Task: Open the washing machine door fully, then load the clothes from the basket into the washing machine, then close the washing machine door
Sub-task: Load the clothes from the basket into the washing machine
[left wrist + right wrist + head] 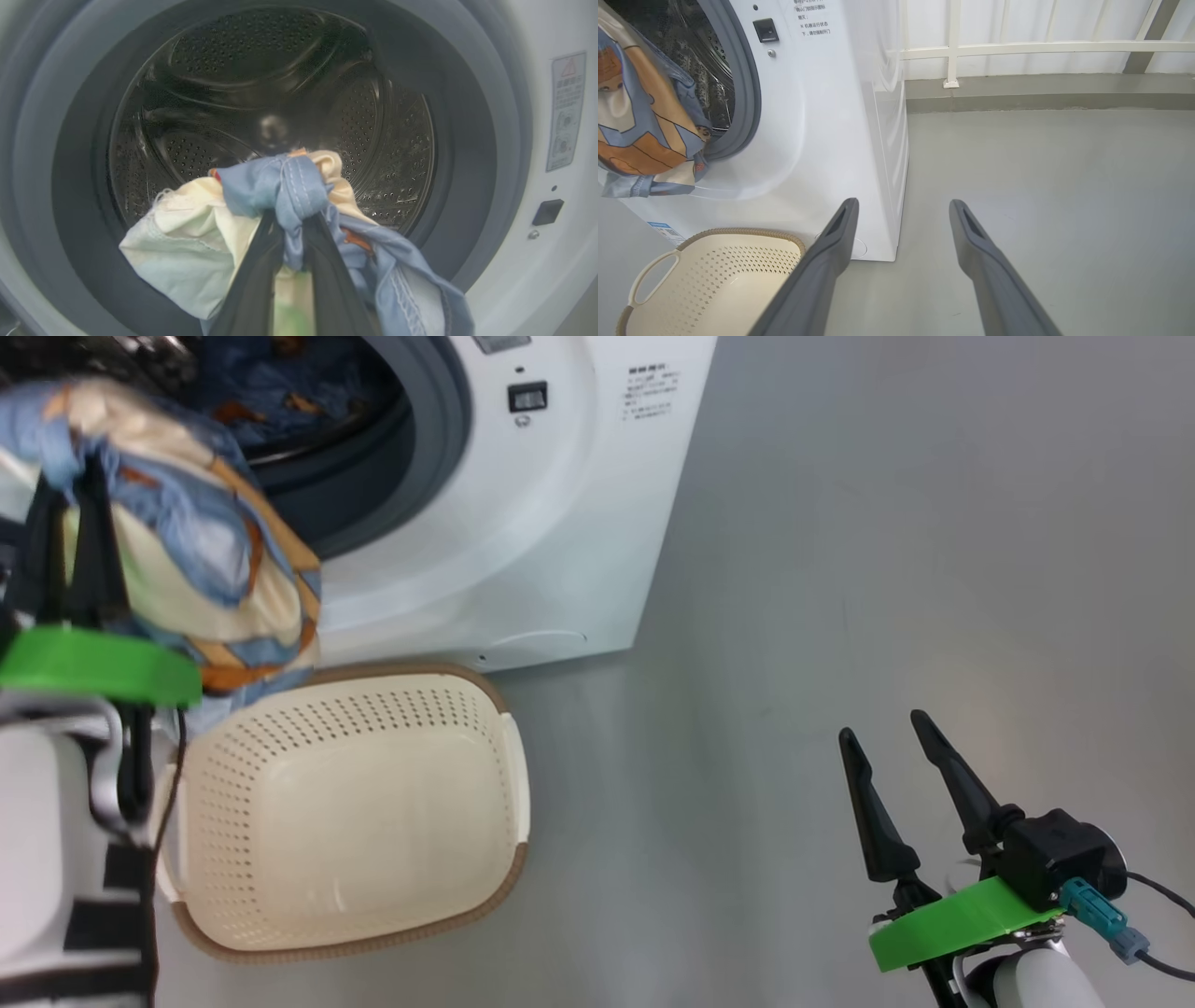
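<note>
**Left gripper holds a bundle at the washer's mouth**

The left gripper (292, 217) is clamped on a bunch of the clothes (187, 242), its two dark fingers pinched close on a twisted fold of blue fabric. Cream and light-blue cloth printed with orange-brown shapes hangs down on both sides of the fingers. In the head view the bundle sits at 10 o'clock, in front of the open mouth of the washing machine (560, 523) and above the near-left rim of the basket (509, 784). The left wrist view looks straight into the steel drum (280, 70), ringed by the grey-blue gasket (467, 140); the bundle covers the drum's lower part at 6 o'clock. In the head view, more blue fabric with orange marks shows inside the drum at 11 o'clock.

The basket stands on the grey floor (934, 523) just in front of the machine, at 7 o'clock in the head view.

The right gripper (884, 726) is at 4 o'clock there, well apart from the machine, fingers spread wide over the floor. Its wrist view shows a white railing (1017, 46) at 1 o'clock.
</note>
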